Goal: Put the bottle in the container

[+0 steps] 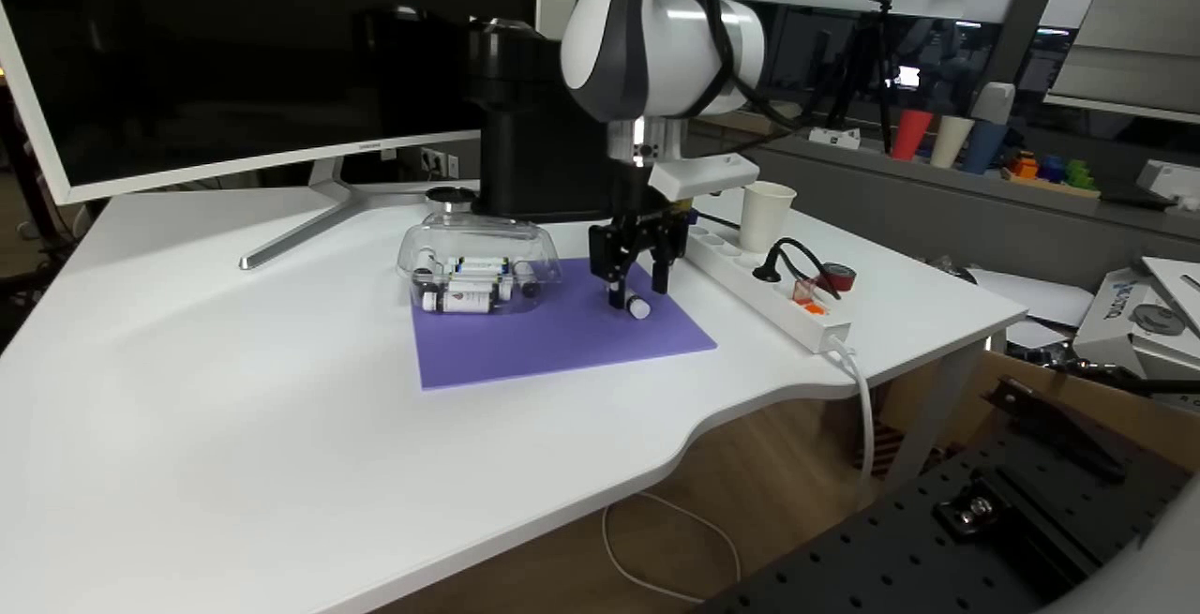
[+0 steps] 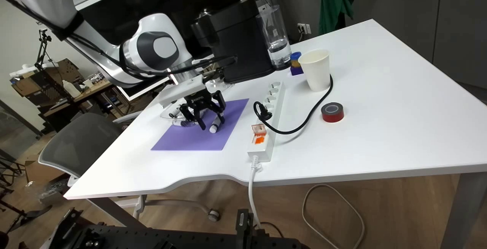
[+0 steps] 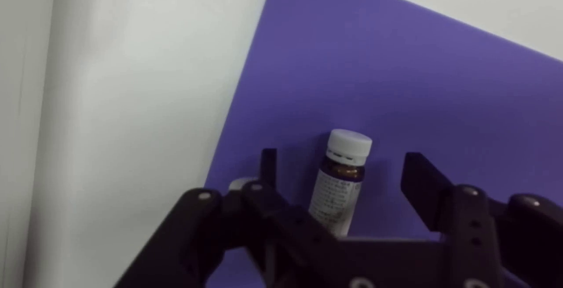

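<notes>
The bottle (image 3: pixel 336 195) is a small brown bottle with a white cap and white label. It lies on the purple mat and also shows in both exterior views (image 1: pixel 637 307) (image 2: pixel 214 128). My gripper (image 3: pixel 341 167) is open, its fingers on either side of the bottle with gaps to it. It also shows over the mat in both exterior views (image 1: pixel 639 292) (image 2: pixel 211 124). The bottle's lower end is hidden by the gripper in the wrist view. The container (image 1: pixel 480 244) is a clear tub with several small bottles inside; my gripper partly hides it in an exterior view.
In the wrist view a second white cap (image 3: pixel 241 183) is mostly hidden behind the left finger. A white power strip (image 1: pixel 764 286), white cup (image 1: pixel 766 216) and red tape roll (image 2: pixel 332 112) stand beside the mat (image 1: pixel 562 347). A black machine (image 1: pixel 534 127) and monitor (image 1: pixel 234 52) are behind.
</notes>
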### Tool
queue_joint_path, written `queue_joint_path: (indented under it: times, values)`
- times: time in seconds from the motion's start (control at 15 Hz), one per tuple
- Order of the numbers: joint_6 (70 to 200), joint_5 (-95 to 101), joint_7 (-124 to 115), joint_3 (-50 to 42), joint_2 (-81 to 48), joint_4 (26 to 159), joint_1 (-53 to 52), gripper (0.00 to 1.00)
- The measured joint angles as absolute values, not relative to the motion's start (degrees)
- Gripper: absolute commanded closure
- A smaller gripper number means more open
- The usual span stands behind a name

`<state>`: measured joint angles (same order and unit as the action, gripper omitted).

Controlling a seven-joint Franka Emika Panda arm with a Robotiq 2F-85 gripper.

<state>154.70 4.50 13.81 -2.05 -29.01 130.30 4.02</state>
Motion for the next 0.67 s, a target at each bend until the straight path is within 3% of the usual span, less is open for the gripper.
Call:
queue_joint_path:
  times: [0.4,0.67]
  values:
    - [154.9,4.3,12.6,-2.0,-31.4,127.9,4.0,0.95]
    - [157.2,3.9,12.5,-1.7,-30.9,127.7,4.2,0.93]
